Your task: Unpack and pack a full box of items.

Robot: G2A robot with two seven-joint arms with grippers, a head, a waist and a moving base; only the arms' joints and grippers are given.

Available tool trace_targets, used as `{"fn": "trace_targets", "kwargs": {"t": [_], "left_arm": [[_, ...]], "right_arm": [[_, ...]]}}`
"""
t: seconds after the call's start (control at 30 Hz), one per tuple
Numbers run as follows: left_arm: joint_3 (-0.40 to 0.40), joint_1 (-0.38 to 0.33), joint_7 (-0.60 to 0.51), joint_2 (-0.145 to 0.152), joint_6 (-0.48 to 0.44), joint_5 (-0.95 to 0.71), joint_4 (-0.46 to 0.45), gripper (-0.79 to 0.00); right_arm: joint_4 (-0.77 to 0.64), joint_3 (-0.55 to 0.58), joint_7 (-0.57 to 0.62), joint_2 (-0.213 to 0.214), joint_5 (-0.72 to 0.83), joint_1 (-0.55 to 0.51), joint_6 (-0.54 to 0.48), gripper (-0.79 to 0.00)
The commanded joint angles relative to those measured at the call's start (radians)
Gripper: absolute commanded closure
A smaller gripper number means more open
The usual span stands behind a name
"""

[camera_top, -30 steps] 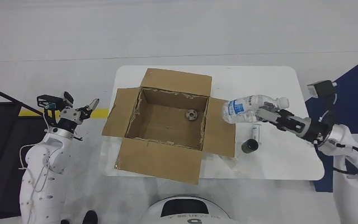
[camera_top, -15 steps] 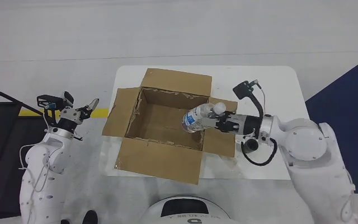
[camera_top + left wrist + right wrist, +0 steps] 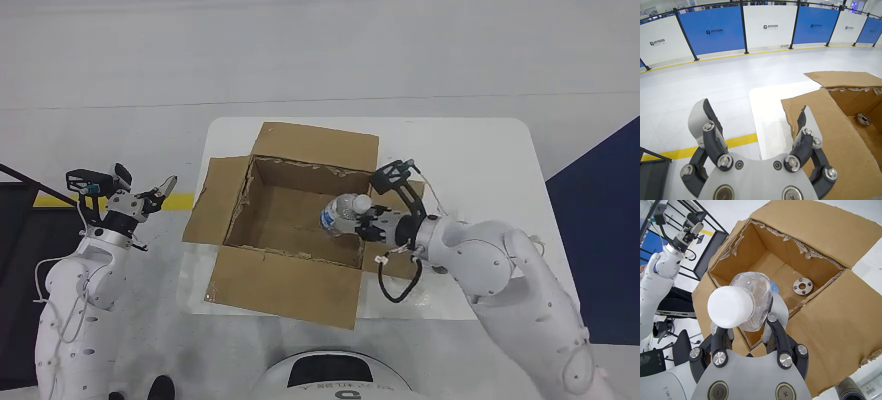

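I count one white table (image 3: 470, 150) and one cardboard box (image 3: 288, 283) on it, all four flaps folded outward and the top open.

There are two grippers. My left gripper (image 3: 757, 115) hangs off the table's left side, over the floor. Its fingers are spread wide with nothing between them.

My right gripper (image 3: 751, 313) is over the right part of the box, and its fingers are clamped on the upper end of the one clear plastic bottle (image 3: 753, 291).

The bottle sits steeply tilted above the box opening, close to the right wall. Its long axis runs almost in line with the gripper. The white cap (image 3: 728, 306) points up and back toward my wrist camera, and the base points down into the box. In the top view the bottle (image 3: 340, 213) looks short, with the cap to the right and the labelled body to the left and lower. I can't tell whether the base touches the floor of the box.

One round metal flange (image 3: 802, 286) lies flat on the box floor, beside the bottle. One dark cylinder (image 3: 846, 386) stands on the table outside the right flap.
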Motion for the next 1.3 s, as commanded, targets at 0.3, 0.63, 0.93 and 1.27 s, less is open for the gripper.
{"fn": "trace_targets", "kwargs": {"t": [0.3,0.63,0.93,1.27], "left_arm": [[0.000,0.000,0.000,0.000,0.000,0.000,0.000,-0.785],[0.000,0.000,0.000,0.000,0.000,0.000,0.000,-0.785],[0.000,0.000,0.000,0.000,0.000,0.000,0.000,-0.785],[0.000,0.000,0.000,0.000,0.000,0.000,0.000,-0.785]], "right_arm": [[-0.004,-0.035,0.022,-0.002,-0.048,0.018,0.007,-0.674],[-0.050,0.191,0.101,0.015,0.255,-0.004,-0.035,-0.683],[0.085,0.608,0.240,0.043,0.625,-0.124,-0.199,-0.763],[0.213,0.657,0.281,0.063,0.392,-0.217,-0.274,-0.714]]}}
